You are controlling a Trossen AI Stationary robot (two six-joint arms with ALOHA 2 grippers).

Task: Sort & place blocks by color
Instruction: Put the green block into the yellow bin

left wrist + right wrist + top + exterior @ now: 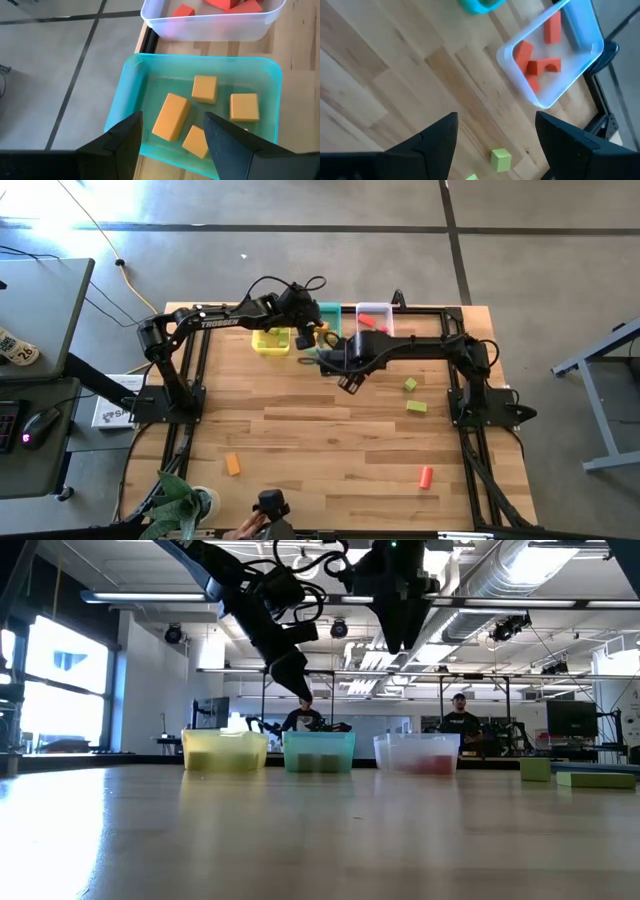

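Left claw point(172, 132) open over teal bin point(132, 90), 5 orange blocks point(171, 116) inside

From my overhead camera I look straight down on the whole desk point(330, 430). My low camera sits at desk height, facing the 3 bins and the room behind. My left wrist camera looks closely down into the teal bin point(200, 110); my right wrist camera shares the clear bin point(555, 60) with it.
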